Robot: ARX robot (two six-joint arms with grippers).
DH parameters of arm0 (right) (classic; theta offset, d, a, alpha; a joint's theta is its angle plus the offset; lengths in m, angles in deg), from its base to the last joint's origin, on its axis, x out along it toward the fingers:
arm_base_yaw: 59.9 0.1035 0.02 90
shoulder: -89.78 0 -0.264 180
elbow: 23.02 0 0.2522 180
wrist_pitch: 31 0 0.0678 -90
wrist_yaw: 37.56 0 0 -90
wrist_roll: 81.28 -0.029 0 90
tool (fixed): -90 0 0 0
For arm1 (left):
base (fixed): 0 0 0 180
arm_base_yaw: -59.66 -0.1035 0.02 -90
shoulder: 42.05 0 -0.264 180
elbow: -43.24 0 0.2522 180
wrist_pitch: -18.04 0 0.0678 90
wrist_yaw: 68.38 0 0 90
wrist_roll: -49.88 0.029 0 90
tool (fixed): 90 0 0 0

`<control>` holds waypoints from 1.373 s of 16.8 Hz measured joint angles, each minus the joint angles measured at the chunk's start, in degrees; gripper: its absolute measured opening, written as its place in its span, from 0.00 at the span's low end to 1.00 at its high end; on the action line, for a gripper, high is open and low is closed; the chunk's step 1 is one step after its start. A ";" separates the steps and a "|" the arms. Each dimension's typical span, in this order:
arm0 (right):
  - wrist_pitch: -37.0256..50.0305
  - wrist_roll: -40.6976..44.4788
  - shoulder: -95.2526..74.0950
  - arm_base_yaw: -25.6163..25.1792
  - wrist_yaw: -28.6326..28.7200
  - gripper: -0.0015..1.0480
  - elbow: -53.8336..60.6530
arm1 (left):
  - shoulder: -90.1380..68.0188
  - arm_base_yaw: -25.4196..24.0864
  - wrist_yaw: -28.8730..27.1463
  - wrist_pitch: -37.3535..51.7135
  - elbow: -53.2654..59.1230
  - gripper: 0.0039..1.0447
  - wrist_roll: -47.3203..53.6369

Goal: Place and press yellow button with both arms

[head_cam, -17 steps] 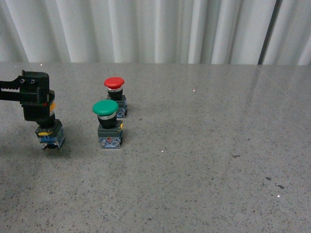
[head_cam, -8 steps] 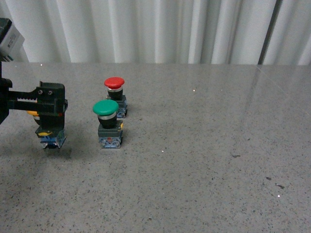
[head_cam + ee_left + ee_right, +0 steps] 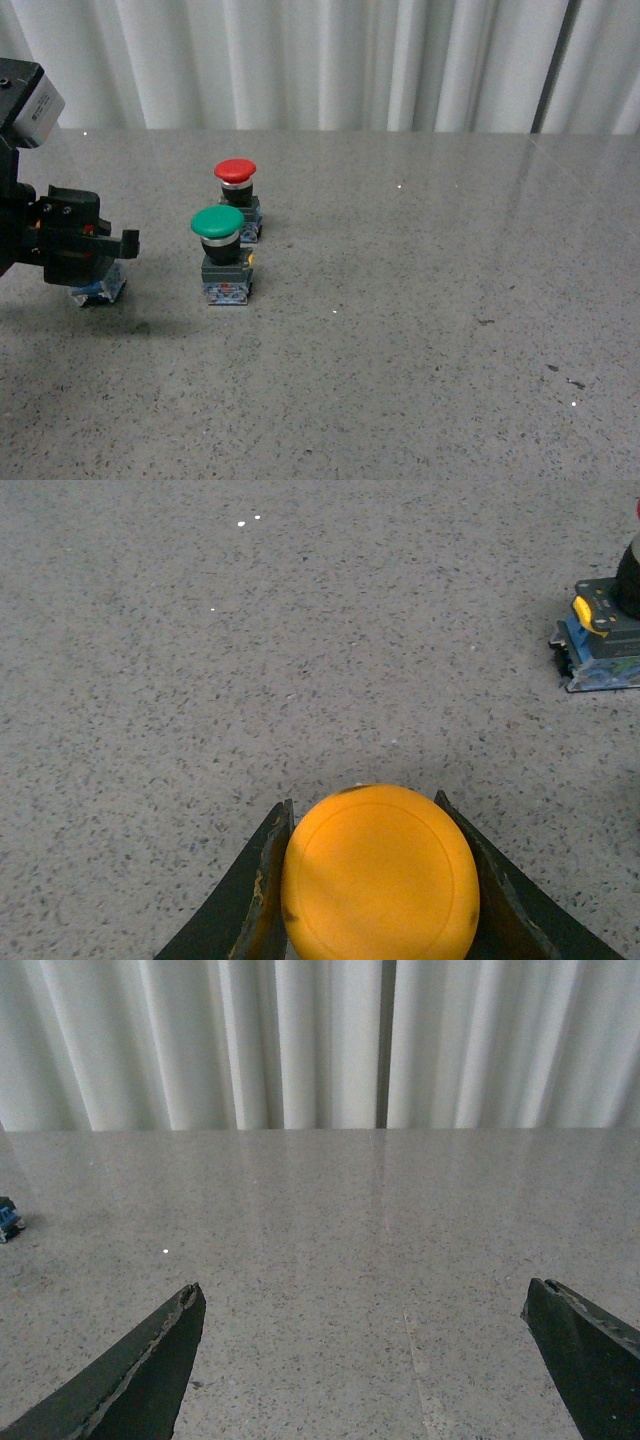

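Since a second ago my left gripper point(image 3: 88, 262) has swung lower and further left of the green button point(image 3: 218, 222). It now hides all of the yellow button point(image 3: 98, 290) except its blue base, so I judge the carry is under way. From the left wrist, both fingers point(image 3: 262, 880) clamp the yellow cap. The cap faces the camera, so the long axis runs upright, base down. From the right wrist, the right gripper point(image 3: 385, 1360) stands wide apart above the table point(image 3: 320, 1210), holding nothing.

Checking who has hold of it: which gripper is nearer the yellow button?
Left. The left gripper grips the yellow button by its cap; the right gripper hangs open over the table, apart from it.
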 joint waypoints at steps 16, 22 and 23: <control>0.00 -0.02 0.00 0.00 0.02 0.94 0.00 | -14.12 29.81 -11.91 -11.80 -30.12 0.31 -15.43; 0.02 -0.02 0.00 0.00 0.00 0.94 0.00 | -17.68 29.46 -13.00 -12.72 -27.80 0.31 -19.80; 0.00 -0.02 0.00 0.00 0.00 0.94 0.00 | -17.68 29.42 -13.20 -12.70 -27.30 0.31 -20.04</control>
